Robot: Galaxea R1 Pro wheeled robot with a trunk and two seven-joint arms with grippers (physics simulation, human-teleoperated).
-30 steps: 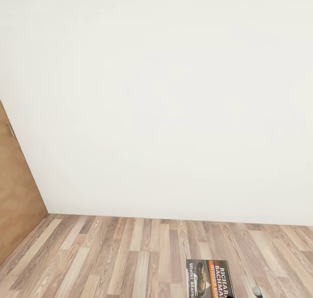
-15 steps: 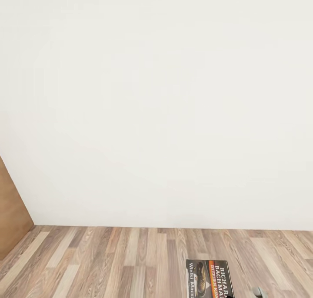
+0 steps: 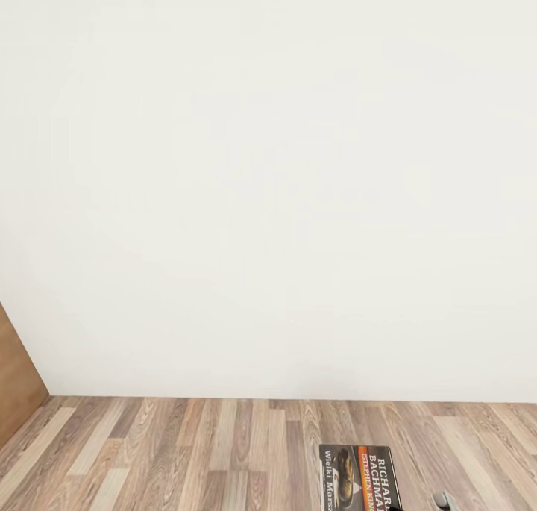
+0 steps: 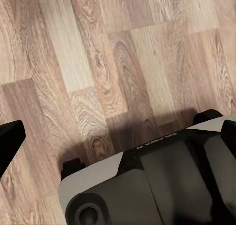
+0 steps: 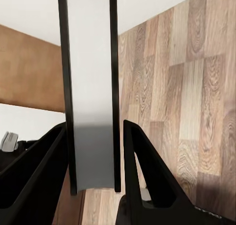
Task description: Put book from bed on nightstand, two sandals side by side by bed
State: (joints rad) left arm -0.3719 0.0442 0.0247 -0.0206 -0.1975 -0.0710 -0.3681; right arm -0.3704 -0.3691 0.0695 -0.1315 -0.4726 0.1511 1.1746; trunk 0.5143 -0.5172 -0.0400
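The book (image 3: 358,477), a dark paperback with orange and white lettering, shows at the bottom edge of the head view, held above the wood-plank floor (image 3: 186,451). In the right wrist view its pale page edge (image 5: 88,87) stands upright between the two black fingers of my right gripper (image 5: 93,158), which is shut on it. My left gripper (image 4: 118,136) hangs over the floor beside the robot's own base (image 4: 147,185), its black fingertips (image 4: 9,139) far apart with nothing between them. The bed, the nightstand and the sandals are out of view.
A plain white wall (image 3: 268,183) stands straight ahead and meets the floor low in the head view. A brown wooden door panel (image 3: 16,384) sits at the far left, where the wall ends.
The camera has swung: the brown door has slid left and down, and the wall's foot sits lower. The book and my right gripper keep their place in the picture.
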